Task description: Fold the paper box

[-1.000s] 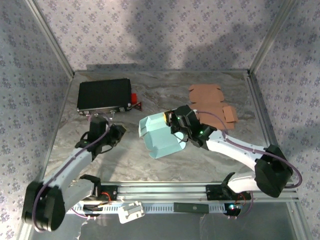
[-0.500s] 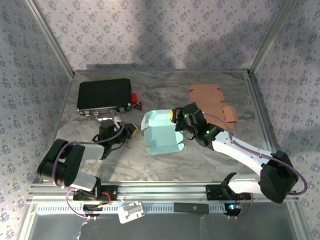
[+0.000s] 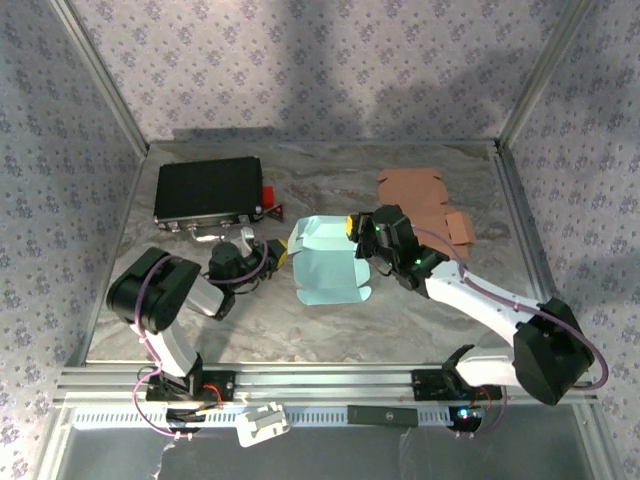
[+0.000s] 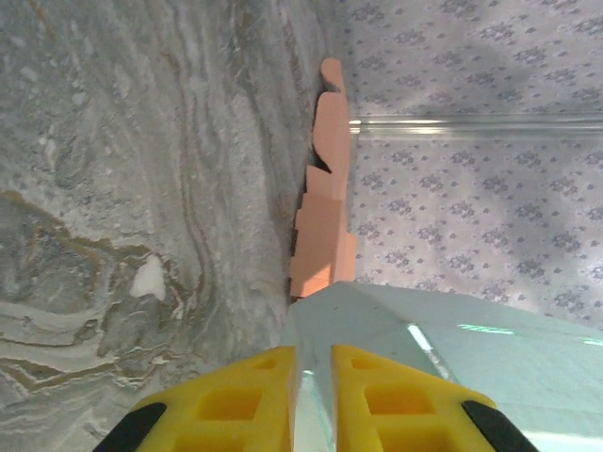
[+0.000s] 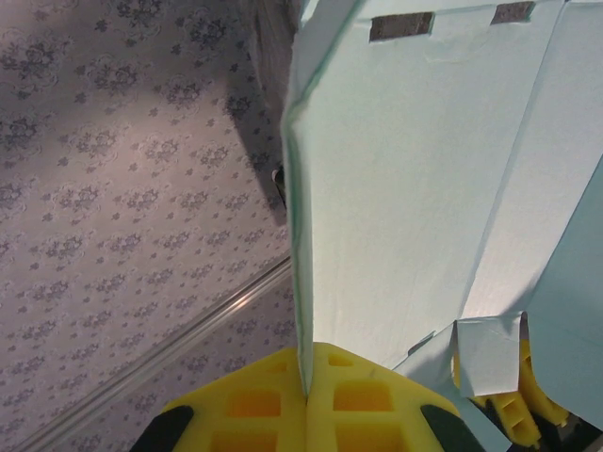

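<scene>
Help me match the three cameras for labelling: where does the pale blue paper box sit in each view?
Top external: the paper box lies in the middle of the picture.
Left wrist: lower right, its edge between the left gripper fingers.
Right wrist: upper right, its edge pinched in the right gripper.
Shared landmark: the floral wall, behind the box in both wrist views.

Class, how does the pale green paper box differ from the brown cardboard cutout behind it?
The pale green paper box is partly folded, walls raised; the brown cardboard cutout lies flat. The left gripper and right gripper pinch the green box; the brown cutout lies untouched. Both are thin sheet material.
</scene>
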You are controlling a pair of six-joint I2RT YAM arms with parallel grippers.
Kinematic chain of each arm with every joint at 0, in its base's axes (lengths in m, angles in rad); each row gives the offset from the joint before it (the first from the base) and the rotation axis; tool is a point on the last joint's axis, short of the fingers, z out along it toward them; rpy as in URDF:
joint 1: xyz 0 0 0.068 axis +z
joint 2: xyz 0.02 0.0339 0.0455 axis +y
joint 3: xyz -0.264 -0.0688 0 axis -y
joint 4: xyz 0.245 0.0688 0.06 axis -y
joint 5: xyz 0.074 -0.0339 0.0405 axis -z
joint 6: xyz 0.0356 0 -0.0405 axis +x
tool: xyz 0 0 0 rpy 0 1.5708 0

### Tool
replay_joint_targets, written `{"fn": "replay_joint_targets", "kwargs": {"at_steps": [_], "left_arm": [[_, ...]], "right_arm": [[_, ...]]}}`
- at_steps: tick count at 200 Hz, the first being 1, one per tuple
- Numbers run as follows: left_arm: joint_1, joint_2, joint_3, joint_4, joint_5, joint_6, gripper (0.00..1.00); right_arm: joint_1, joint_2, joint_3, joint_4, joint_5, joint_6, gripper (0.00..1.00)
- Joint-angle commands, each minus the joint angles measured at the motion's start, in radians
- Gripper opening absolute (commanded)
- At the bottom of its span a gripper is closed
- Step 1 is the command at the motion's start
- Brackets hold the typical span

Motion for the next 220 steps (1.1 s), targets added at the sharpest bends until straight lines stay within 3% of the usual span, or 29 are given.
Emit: {"fn": "replay_joint_targets", "kwargs": {"at_steps": [1,59,114,156,167,183,209,220], "left_arm": [[-0.028,0.031,0.023,0.131,-0.023,-0.023,0.16],[-0.064,-0.045,0.013,0.130,-0.077,-0.016,0.21],[-0.123,-0.004,0.032,0.132,-0.097,-0.002,0.26],[-0.132,-0.040,-0.050,0.100,-0.133,0.009,0.39],[-0.120,-0.110,-0.083,-0.042,-0.142,0.014,0.42],[-0.119,-0.251,-0.097,-0.383,-0.164,0.070,0.45],[-0.126,-0.614,-0.055,-0.995,-0.268,0.204,0.45],[-0.120,-0.767,-0.034,-1.181,-0.327,0.269,0.50]], "right_arm": [[-0.010,0.011,-0.012,0.053,-0.016,0.092,0.00],[-0.027,0.033,-0.013,0.087,-0.032,0.097,0.00],[-0.028,0.052,-0.013,0.109,-0.040,0.099,0.00],[-0.029,0.056,-0.008,0.082,-0.029,0.027,0.00],[-0.028,0.061,-0.001,0.066,-0.023,-0.020,0.00],[-0.027,0.077,0.002,0.058,-0.016,-0.080,0.00],[-0.022,0.122,-0.013,0.101,-0.021,-0.139,0.00],[-0.014,0.136,-0.014,0.103,-0.018,-0.160,0.00]]}}
